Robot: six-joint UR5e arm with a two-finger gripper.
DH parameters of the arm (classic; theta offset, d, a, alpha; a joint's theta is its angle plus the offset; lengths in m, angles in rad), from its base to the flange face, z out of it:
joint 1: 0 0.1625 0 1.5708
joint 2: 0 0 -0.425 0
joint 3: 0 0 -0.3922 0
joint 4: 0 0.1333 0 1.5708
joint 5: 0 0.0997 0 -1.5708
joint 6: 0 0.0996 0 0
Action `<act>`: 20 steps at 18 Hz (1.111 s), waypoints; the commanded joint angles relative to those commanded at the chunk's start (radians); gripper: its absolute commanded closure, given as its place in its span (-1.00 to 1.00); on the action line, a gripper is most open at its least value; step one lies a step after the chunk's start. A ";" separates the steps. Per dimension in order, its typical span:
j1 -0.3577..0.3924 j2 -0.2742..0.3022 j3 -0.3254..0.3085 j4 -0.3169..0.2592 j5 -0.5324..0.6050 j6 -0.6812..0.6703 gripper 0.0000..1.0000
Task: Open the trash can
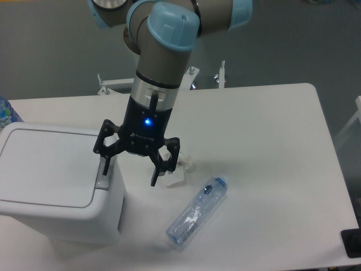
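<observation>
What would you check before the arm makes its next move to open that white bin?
1. Lid of the trash can closed, so opening is not yet done: ok.
2. Gripper open: ok.
3. One finger over the grey latch button: ok.
4. Finger touching the button: cannot tell.
5. Plastic bottle lies clear of the bin: ok.
6. Small white object near the other finger, could be nudged: cannot tell.
</observation>
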 joint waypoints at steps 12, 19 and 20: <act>-0.002 -0.012 -0.002 0.017 0.005 0.000 -1.00; 0.000 -0.012 -0.006 0.017 0.005 0.000 -1.00; -0.002 -0.012 -0.006 0.017 0.005 0.000 -1.00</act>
